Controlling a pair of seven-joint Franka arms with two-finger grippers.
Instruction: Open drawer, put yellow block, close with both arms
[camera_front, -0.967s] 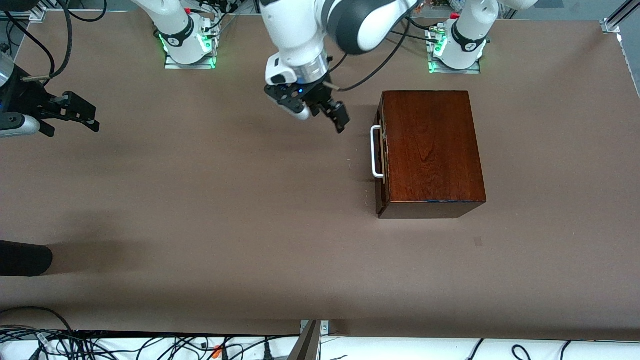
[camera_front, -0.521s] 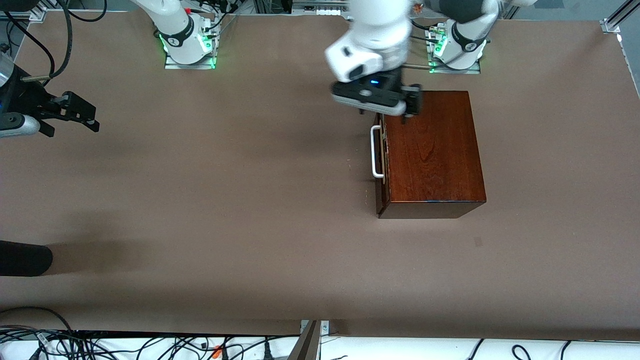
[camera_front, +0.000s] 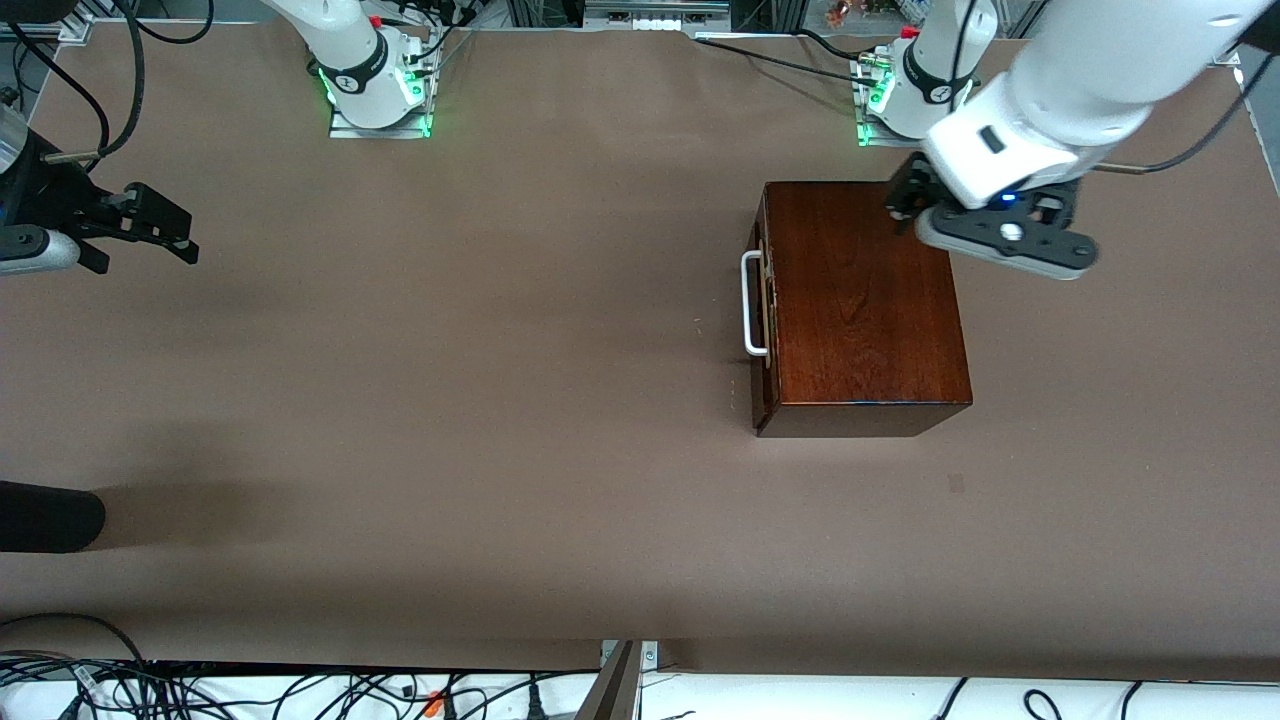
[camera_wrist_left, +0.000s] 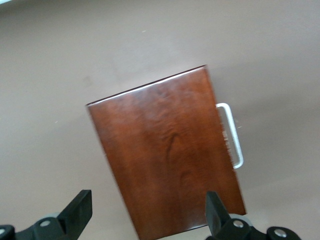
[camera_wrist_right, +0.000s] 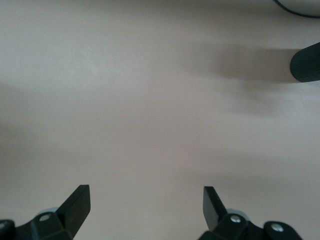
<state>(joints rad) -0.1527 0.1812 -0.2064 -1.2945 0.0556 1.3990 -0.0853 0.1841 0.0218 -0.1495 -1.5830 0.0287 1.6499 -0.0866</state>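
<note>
left gripper (camera_wrist_left: 147, 212): jaws wide open, hold nothing, over the box corner at the left arm's base | right gripper (camera_wrist_right: 146, 205): jaws wide open, empty, waits over the right arm's end edge | drawer (camera_front: 763, 310): closed, handle (camera_front: 750, 304) faces the right arm's end | yellow block: not visible

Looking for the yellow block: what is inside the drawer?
Cannot be seen: the drawer is shut in its wooden box, contents covered. No yellow block shows on the table.
</note>
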